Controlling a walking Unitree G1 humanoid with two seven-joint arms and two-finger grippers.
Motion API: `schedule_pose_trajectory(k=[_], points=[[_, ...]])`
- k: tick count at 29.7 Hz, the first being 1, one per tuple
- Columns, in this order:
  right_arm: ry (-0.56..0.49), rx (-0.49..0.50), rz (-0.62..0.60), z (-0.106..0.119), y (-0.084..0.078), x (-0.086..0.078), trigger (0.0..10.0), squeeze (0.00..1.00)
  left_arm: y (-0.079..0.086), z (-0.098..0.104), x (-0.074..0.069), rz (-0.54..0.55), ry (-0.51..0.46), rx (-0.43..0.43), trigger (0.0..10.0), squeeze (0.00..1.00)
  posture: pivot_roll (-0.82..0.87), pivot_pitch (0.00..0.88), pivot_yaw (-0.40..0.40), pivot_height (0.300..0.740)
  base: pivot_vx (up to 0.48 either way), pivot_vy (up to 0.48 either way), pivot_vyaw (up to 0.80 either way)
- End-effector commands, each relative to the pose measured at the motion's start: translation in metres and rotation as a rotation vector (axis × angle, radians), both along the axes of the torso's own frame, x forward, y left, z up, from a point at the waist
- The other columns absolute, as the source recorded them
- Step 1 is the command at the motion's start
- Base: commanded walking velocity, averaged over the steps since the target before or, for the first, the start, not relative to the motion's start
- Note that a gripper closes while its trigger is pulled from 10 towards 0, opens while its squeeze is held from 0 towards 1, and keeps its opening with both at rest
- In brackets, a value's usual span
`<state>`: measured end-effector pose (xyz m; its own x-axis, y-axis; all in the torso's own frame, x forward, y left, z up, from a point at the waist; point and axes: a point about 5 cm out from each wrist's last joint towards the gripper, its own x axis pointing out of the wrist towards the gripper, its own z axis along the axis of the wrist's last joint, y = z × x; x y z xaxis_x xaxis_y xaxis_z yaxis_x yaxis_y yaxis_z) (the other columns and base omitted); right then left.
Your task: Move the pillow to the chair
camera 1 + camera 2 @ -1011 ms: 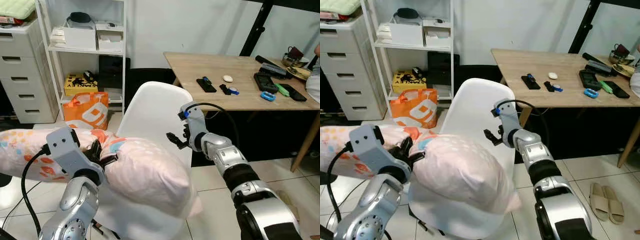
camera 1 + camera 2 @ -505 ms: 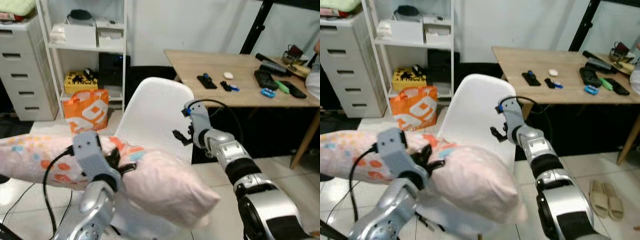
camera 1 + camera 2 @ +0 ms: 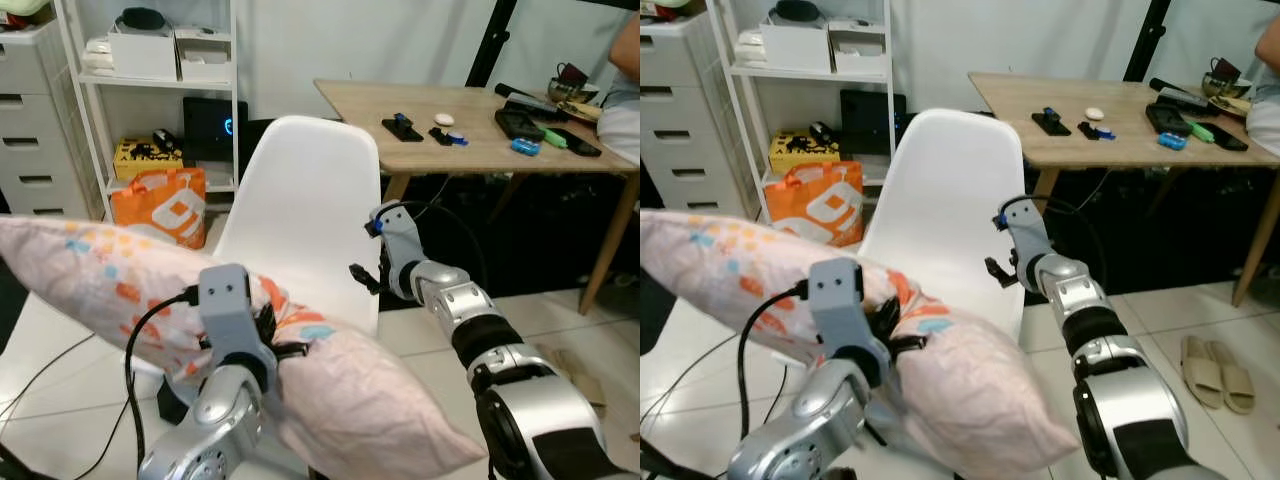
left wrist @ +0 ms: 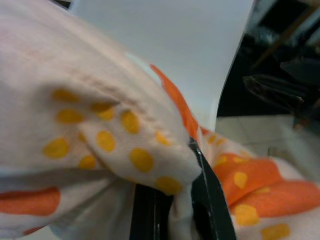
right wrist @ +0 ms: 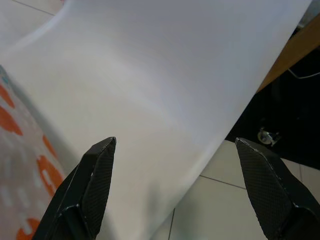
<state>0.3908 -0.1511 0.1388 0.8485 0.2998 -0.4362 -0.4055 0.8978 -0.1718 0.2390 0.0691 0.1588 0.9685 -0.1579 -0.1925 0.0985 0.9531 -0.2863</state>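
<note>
One pillow (image 3: 350, 400) in left end effector (image 3: 275, 340), overhanging chair (image 3: 300, 200) edge

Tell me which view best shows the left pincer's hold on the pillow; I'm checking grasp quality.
The left wrist view: the left pincer pinches a fold of the pillow between its black fingers. The two eye views show the pillow bunched around the wrist, hiding the contact. The right wrist view shows only a pillow edge beside the chair.
</note>
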Motion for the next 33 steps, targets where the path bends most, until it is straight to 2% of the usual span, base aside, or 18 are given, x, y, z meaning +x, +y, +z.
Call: schedule_pose_trajectory(k=[1, 3, 4, 7, 10, 11, 15, 16, 18, 20, 22, 24, 25, 27, 28, 29, 32, 33], points=[[-0.003, -0.013, -0.011, 0.003, -0.003, 0.002, 10.0, 0.00, -0.024, 0.013, 0.001, -0.079, -0.042, 0.029, 10.0, 0.00, -0.11, 0.006, -0.136, 0.590, 0.000, 0.000, 0.00], [-0.005, -0.019, -0.022, 0.004, -0.005, 0.003, 10.0, 0.00, -0.024, 0.016, 0.009, -0.124, -0.133, 0.286, 10.0, 0.00, -0.11, 0.006, -0.136, 0.580, 0.000, 0.000, 0.00], [-0.008, -0.021, -0.026, 0.004, -0.005, 0.003, 10.0, 0.00, -0.022, 0.019, 0.014, -0.127, -0.177, 0.366, 10.0, 0.00, -0.12, 0.006, -0.136, 0.575, 0.000, 0.000, 0.00], [-0.013, -0.023, -0.029, 0.005, -0.005, 0.003, 10.0, 0.00, -0.021, 0.020, 0.018, -0.122, -0.205, 0.411, 10.0, 0.00, -0.12, 0.006, -0.136, 0.570, 0.000, 0.000, 0.00], [-0.049, -0.021, -0.038, 0.009, -0.003, 0.005, 10.0, 0.00, -0.012, 0.027, 0.033, -0.090, -0.284, 0.525, 10.0, 0.00, -0.12, 0.007, -0.133, 0.556, 0.000, 0.000, 0.00], [-0.049, -0.021, -0.038, 0.009, -0.003, 0.005, 10.0, 0.00, -0.012, 0.027, 0.033, -0.090, -0.284, 0.525, 10.0, 0.00, -0.12, 0.007, -0.133, 0.556, 0.000, 0.000, 0.00], [-0.067, -0.024, -0.039, 0.013, -0.001, 0.007, 10.0, 0.00, 0.011, 0.035, 0.051, 0.000, -0.310, 0.597, 10.0, 0.00, -0.13, 0.010, -0.130, 0.556, 0.000, 0.000, 0.00], [-0.067, -0.024, -0.039, 0.013, -0.001, 0.007, 10.0, 0.00, 0.011, 0.035, 0.051, 0.000, -0.310, 0.597, 10.0, 0.00, -0.13, 0.010, -0.130, 0.556, 0.000, 0.000, 0.00], [-0.070, -0.027, -0.039, 0.013, -0.001, 0.007, 10.0, 0.00, 0.024, 0.051, 0.063, 0.091, -0.281, 0.378, 10.0, 0.00, -0.13, 0.008, -0.127, 0.556, 0.000, 0.000, 0.00], [-0.070, -0.027, -0.039, 0.013, -0.001, 0.007, 10.0, 0.00, 0.024, 0.051, 0.063, 0.091, -0.281, 0.378, 10.0, 0.00, -0.13, 0.008, -0.127, 0.556, 0.000, 0.000, 0.00], [-0.072, -0.029, -0.040, 0.013, -0.001, 0.007, 10.0, 0.00, 0.019, 0.069, 0.070, 0.098, -0.276, 0.070, 10.0, 0.00, -0.13, 0.003, -0.124, 0.556, 0.000, 0.000, 0.00], [-0.072, -0.029, -0.040, 0.013, -0.001, 0.007, 10.0, 0.00, 0.019, 0.069, 0.070, 0.098, -0.276, 0.070, 10.0, 0.00, -0.13, 0.003, -0.124, 0.556, 0.000, 0.000, 0.00], [-0.072, -0.030, -0.040, 0.012, -0.001, 0.007, 10.0, 0.00, 0.008, 0.081, 0.070, 0.061, -0.296, -0.075, 10.0, 0.00, -0.13, 0.002, -0.125, 0.556, 0.000, 0.000, 0.00], [-0.075, -0.035, -0.035, 0.012, 0.000, 0.007, 10.0, 0.00, -0.024, 0.098, 0.062, -0.104, -0.309, -0.344, 10.0, 0.00, -0.13, 0.000, -0.123, 0.556, 0.000, 0.000, 0.00], [-0.075, -0.035, -0.035, 0.012, 0.000, 0.007, 10.0, 0.00, -0.024, 0.098, 0.062, -0.104, -0.309, -0.344, 10.0, 0.00, -0.13, 0.000, -0.123, 0.556, 0.000, 0.000, 0.00], [-0.076, -0.037, -0.032, 0.013, 0.001, 0.008, 10.0, 0.00, -0.040, 0.102, 0.055, -0.202, -0.295, -0.435, 10.0, 0.00, -0.14, 0.000, -0.124, 0.556, 0.000, 0.000, 0.00], [-0.077, -0.038, -0.031, 0.013, 0.001, 0.008, 10.0, 0.00, -0.052, 0.103, 0.048, -0.288, -0.278, -0.496, 10.0, 0.00, -0.14, 0.000, -0.124, 0.556, 0.000, 0.000, 0.00], [-0.077, -0.039, -0.030, 0.013, 0.001, 0.008, 10.0, 0.00, -0.068, 0.099, 0.037, -0.404, -0.236, -0.551, 10.0, 0.00, -0.14, 0.000, -0.123, 0.556, 0.000, 0.000, 0.00]])
